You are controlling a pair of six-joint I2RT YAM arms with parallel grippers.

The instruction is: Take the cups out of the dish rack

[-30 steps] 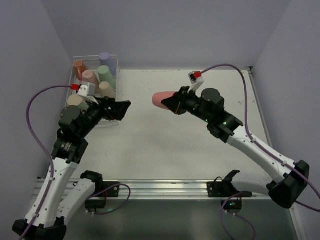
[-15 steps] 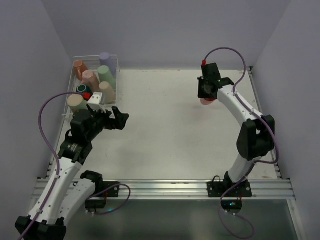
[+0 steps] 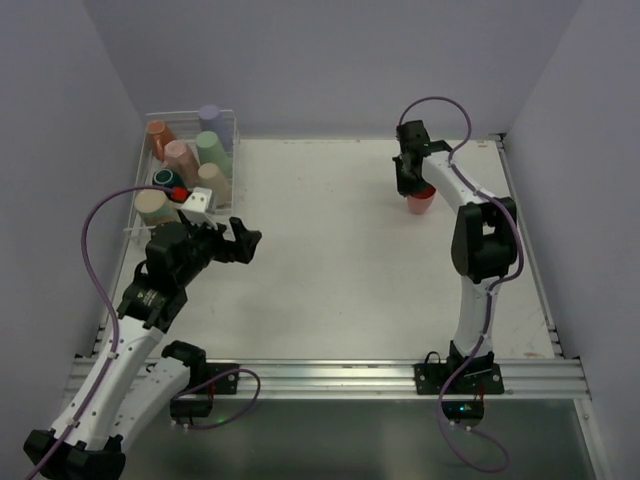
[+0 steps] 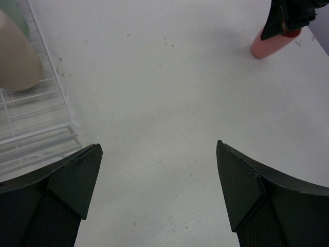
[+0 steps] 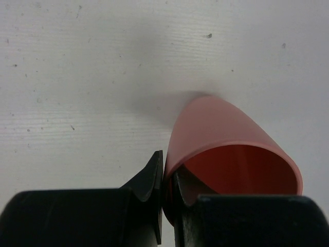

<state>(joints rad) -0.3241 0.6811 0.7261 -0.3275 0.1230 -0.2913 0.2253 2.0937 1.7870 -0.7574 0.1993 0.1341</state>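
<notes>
The right gripper (image 5: 163, 165) pinches the pink cup's (image 5: 226, 131) wall, one finger inside the rim; the cup sits mouth-up at the desk's (image 3: 330, 260) far right. The left gripper (image 4: 159, 154) hangs spread wide beside the dish rack (image 4: 38, 136), well apart from that cup.

Pretty smooth pink plastic cup (image 5: 231, 139), soft sheen inside. Matt white table (image 4: 164, 103), faintly grained, kinda speckled. Thin white coated-wire rack (image 4: 31, 131). Matt black plastic left gripper fingers (image 4: 241, 180), rough woven-looking pads (image 4: 46, 226).
</notes>
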